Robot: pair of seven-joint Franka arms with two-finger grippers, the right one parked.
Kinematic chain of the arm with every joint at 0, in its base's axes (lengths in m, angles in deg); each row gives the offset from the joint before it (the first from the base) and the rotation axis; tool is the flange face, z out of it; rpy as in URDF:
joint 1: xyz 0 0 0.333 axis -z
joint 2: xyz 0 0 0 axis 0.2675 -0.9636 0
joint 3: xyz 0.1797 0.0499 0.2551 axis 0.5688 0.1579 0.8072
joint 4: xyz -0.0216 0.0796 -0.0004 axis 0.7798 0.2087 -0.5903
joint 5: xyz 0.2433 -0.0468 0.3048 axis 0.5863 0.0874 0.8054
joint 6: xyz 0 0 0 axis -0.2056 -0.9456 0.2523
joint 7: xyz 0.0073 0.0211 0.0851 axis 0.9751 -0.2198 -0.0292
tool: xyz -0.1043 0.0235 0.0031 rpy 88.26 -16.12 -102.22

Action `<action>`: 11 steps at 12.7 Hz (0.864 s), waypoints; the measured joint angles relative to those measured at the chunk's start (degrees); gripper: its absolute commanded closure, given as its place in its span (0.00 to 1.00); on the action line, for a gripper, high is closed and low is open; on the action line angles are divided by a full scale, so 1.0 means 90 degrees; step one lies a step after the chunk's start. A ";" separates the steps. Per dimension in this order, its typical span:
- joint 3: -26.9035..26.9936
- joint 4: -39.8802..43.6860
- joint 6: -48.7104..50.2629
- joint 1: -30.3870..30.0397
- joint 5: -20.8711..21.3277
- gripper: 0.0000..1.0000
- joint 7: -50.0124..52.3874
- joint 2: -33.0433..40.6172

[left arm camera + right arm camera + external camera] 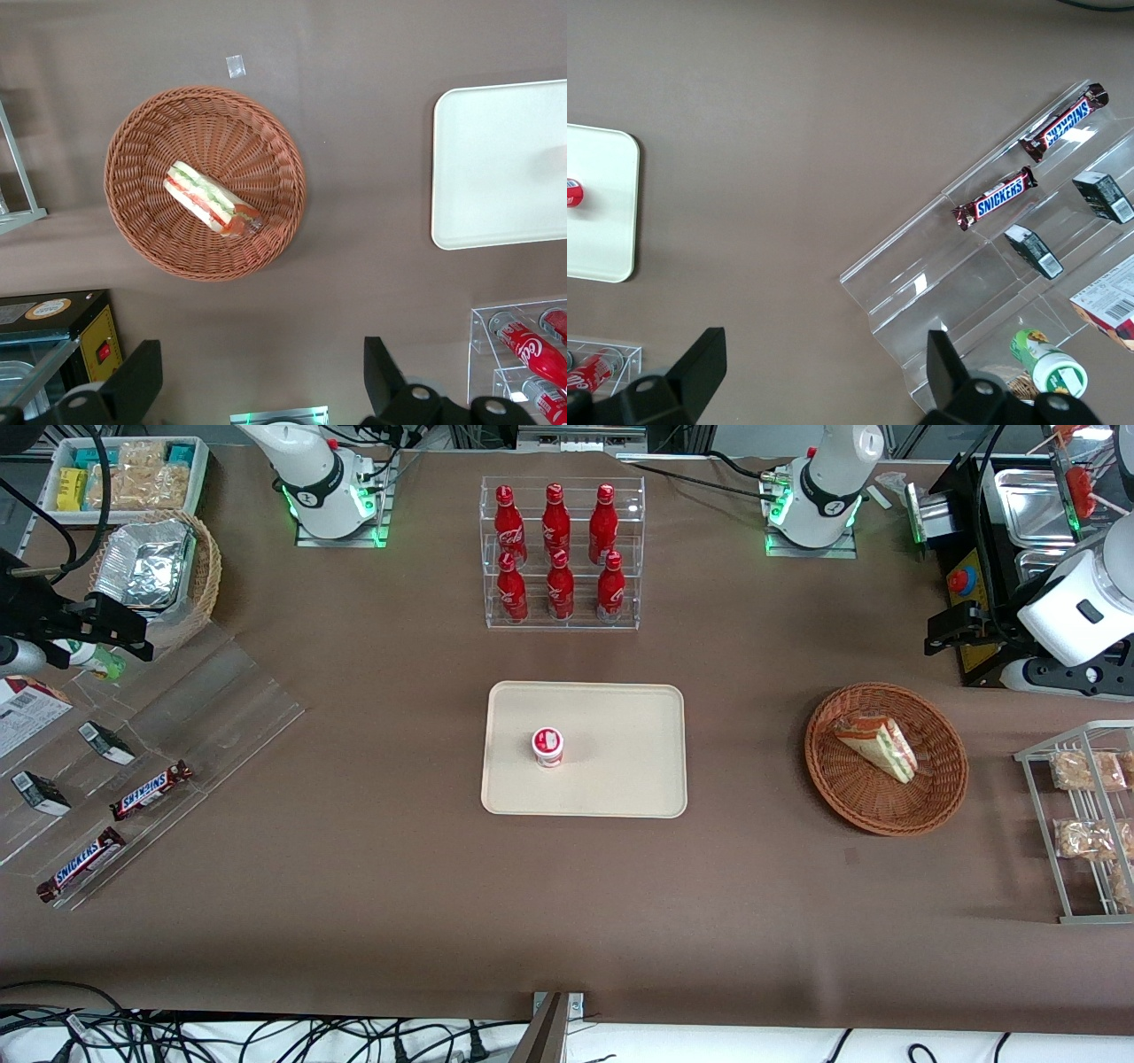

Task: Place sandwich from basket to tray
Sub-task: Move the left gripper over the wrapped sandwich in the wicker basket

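reddish-brown woven wicker basket (205, 182) holds the wrapped triangular sandwich (212, 199), below the empty, spread-open left gripper (261, 381). approach step; next descend, grasp, carry to cream plastic tray (496, 159).

One sandwich (877, 746) in one basket (886, 815), one tray (620, 779), one cup (547, 747), six red bottles (556, 558), two Snickers bars (151, 790), one open gripper (261, 381) above the worktop near the basket.
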 measured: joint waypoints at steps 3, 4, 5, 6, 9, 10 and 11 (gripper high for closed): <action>-0.0001 -0.0002 0.0001 -0.0001 0.0000 0.00 0.0078 -0.0051; -0.0001 -0.0002 0.0000 -0.0003 0.0000 0.00 0.0225 -0.0086; 0.0000 -0.0003 -0.0019 -0.0003 0.0000 0.00 0.0379 -0.0144; 0.0002 -0.0006 -0.0063 -0.0007 0.0000 0.00 0.0545 -0.0220; 0.0017 -0.0358 -0.0619 -0.0039 0.0032 0.00 0.1121 -0.0396; 0.0015 -0.0620 -0.0925 -0.0041 0.0137 0.00 0.1299 -0.0406; 0.0014 -0.0879 -0.1239 -0.0041 0.0219 0.00 0.1530 -0.0408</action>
